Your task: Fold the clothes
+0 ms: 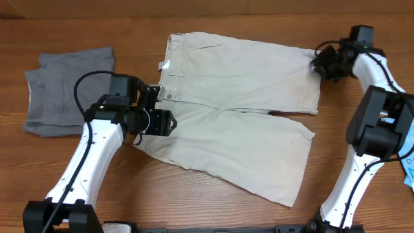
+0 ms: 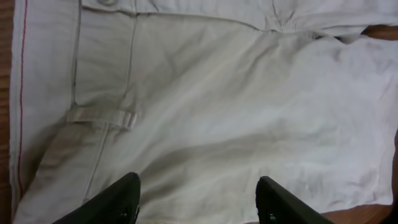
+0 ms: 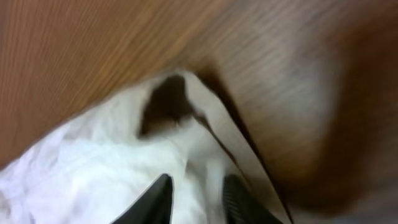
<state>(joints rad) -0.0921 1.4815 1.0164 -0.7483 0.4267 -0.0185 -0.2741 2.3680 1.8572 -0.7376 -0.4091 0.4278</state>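
pale beige cotton shorts [image 1: 239, 123] lay flat on the brown wooden table [image 1: 213, 207], waistband left, legs running right. left gripper [image 1: 167, 123] hovered over the waistband's near end, fingers wide apart, empty. right gripper [image 1: 321, 65], arm stretched out, met the far leg's hem corner, fingers narrowed with cloth between; too blurred to tell if they gripped.

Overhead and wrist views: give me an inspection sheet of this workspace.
Surface: wooden table, grain visible.
Job's things: beige shorts spread flat, unfolded, waistband toward the left arm; far leg's hem corner raised.
Clutter: grey garment at left, apart from the shorts; light-blue printed item at the right edge, cut off.
Grippers: left gripper open over the waistband area; right gripper at the far leg's hem, fingers close with cloth between, grip unclear through blur.
Cables: left-arm cable loops above the arm; right-arm cable runs along its link.
Surroundings: nothing seen.
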